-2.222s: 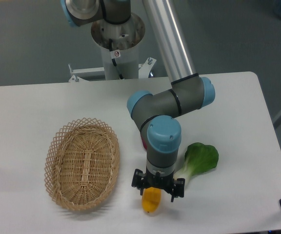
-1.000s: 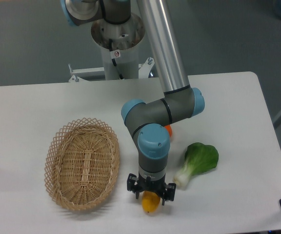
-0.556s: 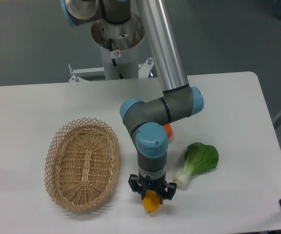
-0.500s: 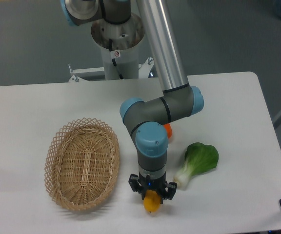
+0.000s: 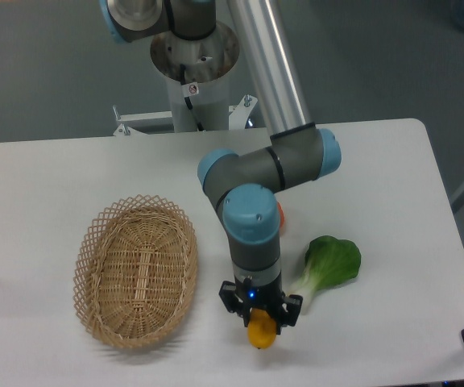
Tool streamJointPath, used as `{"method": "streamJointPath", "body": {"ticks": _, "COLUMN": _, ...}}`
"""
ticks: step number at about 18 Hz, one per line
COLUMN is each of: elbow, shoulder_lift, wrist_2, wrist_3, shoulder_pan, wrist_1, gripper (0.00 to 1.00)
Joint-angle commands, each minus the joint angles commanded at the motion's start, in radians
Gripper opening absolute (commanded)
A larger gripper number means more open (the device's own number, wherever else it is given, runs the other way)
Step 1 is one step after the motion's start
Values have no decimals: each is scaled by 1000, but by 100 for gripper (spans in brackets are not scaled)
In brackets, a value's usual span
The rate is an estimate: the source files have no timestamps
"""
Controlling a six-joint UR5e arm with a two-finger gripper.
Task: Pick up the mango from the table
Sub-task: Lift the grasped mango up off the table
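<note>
Between the claw's (image 5: 261, 316) fingers sits the mango (image 5: 262, 332).

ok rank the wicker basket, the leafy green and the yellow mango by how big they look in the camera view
1. oval woven wicker basket, clearly largest
2. green leafy vegetable with white stalk
3. smooth yellow mango, smallest, though the hand hides part of it, so its full size is unsure

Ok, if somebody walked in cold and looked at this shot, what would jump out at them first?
Probably the arm reaching down at the table's front edge, its gripper closed around the yellow mango. Next, the big empty wicker basket on the left, then the green bok choy lying to the right of the arm.
</note>
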Motion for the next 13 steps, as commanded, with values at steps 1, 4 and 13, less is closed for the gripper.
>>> {"method": "streamJointPath", "body": {"ticks": 1, "elbow": -2, "shoulder_lift": 18, "wrist_2": 2, "wrist_3": 29, "shoulder_pan": 8, "wrist_1": -3, "gripper": 51}}
{"method": "streamJointPath", "body": {"ticks": 4, "elbow": 3, "shoulder_lift": 64, "wrist_2": -2, "wrist_3": 52, "shoulder_pan": 32, "wrist_1": -75, "gripper": 51}}
{"method": "streamJointPath", "body": {"ticks": 13, "elbow": 6, "shoulder_lift": 195, "wrist_2": -21, "wrist_3": 259, "shoulder_pan": 117, "wrist_1": -347, "gripper": 51}}
